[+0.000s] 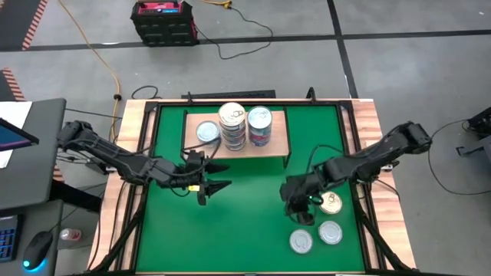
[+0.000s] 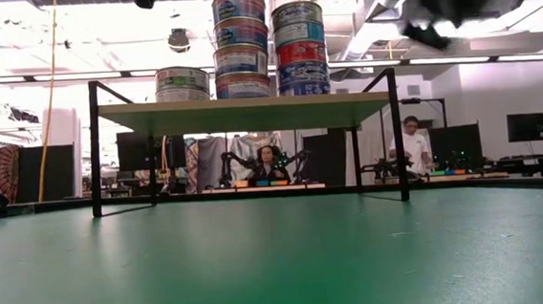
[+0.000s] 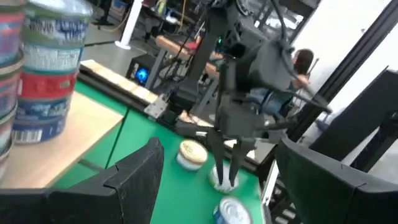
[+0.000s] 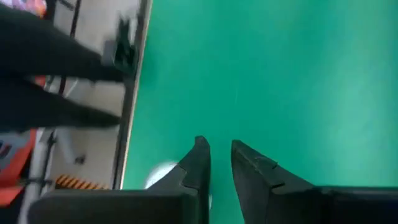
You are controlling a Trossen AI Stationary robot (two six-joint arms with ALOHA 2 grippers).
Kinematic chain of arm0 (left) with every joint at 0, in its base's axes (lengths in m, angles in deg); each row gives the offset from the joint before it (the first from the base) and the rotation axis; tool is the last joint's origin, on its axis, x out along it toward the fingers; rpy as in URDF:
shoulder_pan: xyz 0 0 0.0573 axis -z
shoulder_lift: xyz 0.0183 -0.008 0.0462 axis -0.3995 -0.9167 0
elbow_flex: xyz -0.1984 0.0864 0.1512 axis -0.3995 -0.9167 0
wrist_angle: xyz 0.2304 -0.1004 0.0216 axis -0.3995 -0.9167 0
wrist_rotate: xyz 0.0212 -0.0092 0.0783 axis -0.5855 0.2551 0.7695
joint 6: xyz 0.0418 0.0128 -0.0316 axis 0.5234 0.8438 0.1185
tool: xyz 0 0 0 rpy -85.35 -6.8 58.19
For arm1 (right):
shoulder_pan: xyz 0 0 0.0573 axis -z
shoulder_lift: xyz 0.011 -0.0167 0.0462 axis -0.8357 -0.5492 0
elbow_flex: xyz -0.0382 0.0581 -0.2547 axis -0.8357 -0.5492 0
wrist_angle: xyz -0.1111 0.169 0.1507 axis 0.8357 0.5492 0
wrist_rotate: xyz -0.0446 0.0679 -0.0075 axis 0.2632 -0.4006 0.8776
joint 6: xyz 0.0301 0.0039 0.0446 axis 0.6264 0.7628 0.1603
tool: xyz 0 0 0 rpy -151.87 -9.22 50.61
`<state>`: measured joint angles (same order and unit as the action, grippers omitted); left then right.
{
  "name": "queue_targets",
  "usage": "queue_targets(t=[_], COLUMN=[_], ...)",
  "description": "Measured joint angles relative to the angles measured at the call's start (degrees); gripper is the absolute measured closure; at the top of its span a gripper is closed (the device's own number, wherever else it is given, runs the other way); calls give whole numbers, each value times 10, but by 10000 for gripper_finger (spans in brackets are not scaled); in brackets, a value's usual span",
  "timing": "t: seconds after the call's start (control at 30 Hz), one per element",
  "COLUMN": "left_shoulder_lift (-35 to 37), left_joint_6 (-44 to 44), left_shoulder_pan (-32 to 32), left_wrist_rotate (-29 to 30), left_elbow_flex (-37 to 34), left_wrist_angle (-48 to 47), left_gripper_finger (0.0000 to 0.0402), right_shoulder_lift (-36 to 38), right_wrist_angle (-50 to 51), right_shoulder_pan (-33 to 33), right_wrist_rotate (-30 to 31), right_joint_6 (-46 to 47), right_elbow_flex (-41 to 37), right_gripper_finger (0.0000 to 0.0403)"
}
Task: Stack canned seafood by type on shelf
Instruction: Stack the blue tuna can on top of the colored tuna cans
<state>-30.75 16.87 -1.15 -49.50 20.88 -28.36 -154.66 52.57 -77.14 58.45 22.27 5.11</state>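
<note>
Right gripper (image 1: 301, 217), lower right of the high view, is nearly clenched and grasps nothing; it hangs by three loose tins (image 1: 330, 203) on the green table (image 1: 245, 222). Left gripper (image 1: 215, 176), left of centre, is released wide and empty. The shelf (image 1: 278, 138), upper centre, carries two tall stacks (image 1: 232, 126) and one single tin (image 1: 207, 132). Judged mostly done: three tins left. Beyond lies a workshop with seated people (image 2: 268, 162).

My overhead cam looks straight down, low cam sits level at tabletop; both share the shelf (image 1: 234, 130), wrist cams ride close.
</note>
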Motion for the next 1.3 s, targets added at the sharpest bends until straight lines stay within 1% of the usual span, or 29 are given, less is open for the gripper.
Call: queue_targets(t=[0.07,0.13,0.2,0.3,0.4,0.5,0.67,0.9,1.03,1.1,1.17,1.2,1.23,1.3], left_shoulder_lift=[-2,-10,-11,-14,-16,-20,-44,-75,-76,-76,-76,-75,-75,-75], left_joint_6=[0,-4,-4,-9,-9,-15,-24,-47,-60,-61,-60,-60,-61,-61], left_shoulder_pan=[0,-2,-3,-5,-6,-10,-14,-13,-13,-13,-13,-13,-13,-13], left_wrist_rotate=[-7,-12,-12,-11,-5,1,0,-23,-30,-30,-30,-30,-30,-30], left_elbow_flex=[0,0,0,0,0,0,0,0,0,0,0,0,0,0], left_wrist_angle=[-5,2,-7,-7,-17,-14,-13,3,6,4,3,3,2,2], left_gripper_finger=[107,107,107,107,107,107,107,107,107,107,107,107,107,107], right_shoulder_lift=[-1,-1,0,-1,-1,-22,-74,-117,-129,-130,-136,-135,-131,-122], right_wrist_angle=[-11,-11,-13,-22,-47,-44,-48,-56,-48,-40,-18,-11,-12,5], right_shoulder_pan=[-9,-19,-30,-51,-70,-80,-92,-84,-59,-40,-11,8,27,64], right_wrist_rotate=[-20,-35,-45,-45,-35,-32,-31,-36,-48,-34,-7,-11,1,-6], right_joint_6=[19,28,26,7,-4,2,4,17,24,9,-9,-19,-33,-50], right_elbow_flex=[-40,-66,-82,-97,-108,-118,-119,-118,-116,-117,-122,-122,-120,-121], right_gripper_finger=[295,268,237,197,184,191,220,262,285,294,301,303,305,308])
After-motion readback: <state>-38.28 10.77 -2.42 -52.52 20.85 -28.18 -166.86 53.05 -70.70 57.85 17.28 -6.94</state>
